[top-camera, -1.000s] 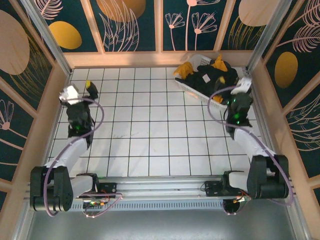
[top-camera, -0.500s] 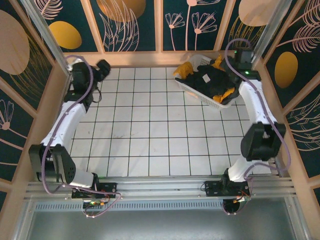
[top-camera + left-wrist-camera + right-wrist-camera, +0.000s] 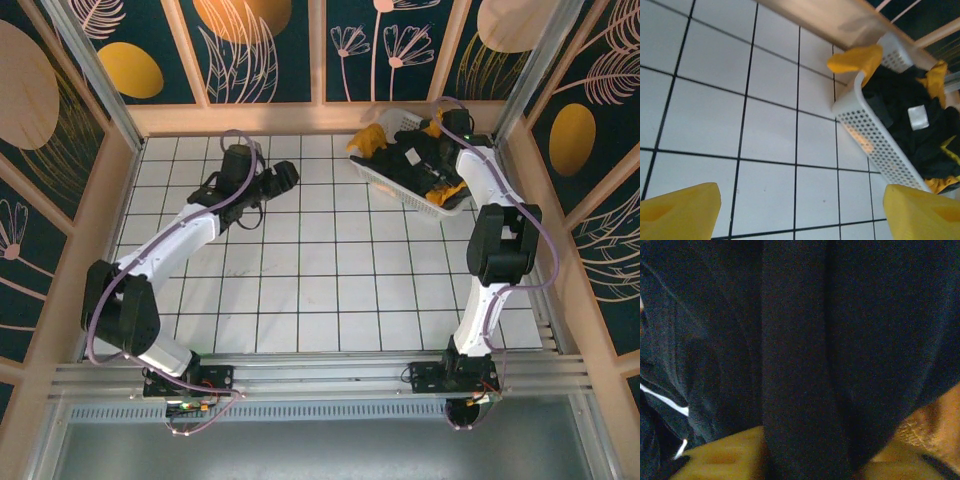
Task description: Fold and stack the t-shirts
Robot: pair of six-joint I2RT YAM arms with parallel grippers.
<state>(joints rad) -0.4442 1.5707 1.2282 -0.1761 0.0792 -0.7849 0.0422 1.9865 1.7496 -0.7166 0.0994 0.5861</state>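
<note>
The t-shirts lie heaped in a white lattice basket (image 3: pixel 385 184) at the table's back right. One is a black t-shirt (image 3: pixel 400 170) with a small white label, and mustard-yellow ones (image 3: pixel 368 138) hang over the rim. My right gripper (image 3: pixel 438 160) is down in the basket. In the right wrist view a thick fold of the black t-shirt (image 3: pixel 800 365) is pinched between the yellow fingers (image 3: pixel 720 457) of the right gripper (image 3: pixel 810 460). My left gripper (image 3: pixel 285 178) hovers over bare tiles left of the basket. The left gripper (image 3: pixel 800 215) is open with nothing in it.
The left wrist view shows the basket's perforated wall (image 3: pixel 875 142), a yellow sleeve (image 3: pixel 857 59) draped over its corner and black cloth (image 3: pixel 895 107) inside. A wooden rail (image 3: pixel 250 118) borders the white tiled table (image 3: pixel 300 280) at the back.
The left arm swung from the back left corner toward the basket. The right gripper dropped from the back right corner into the basket and narrowed onto black fabric.
</note>
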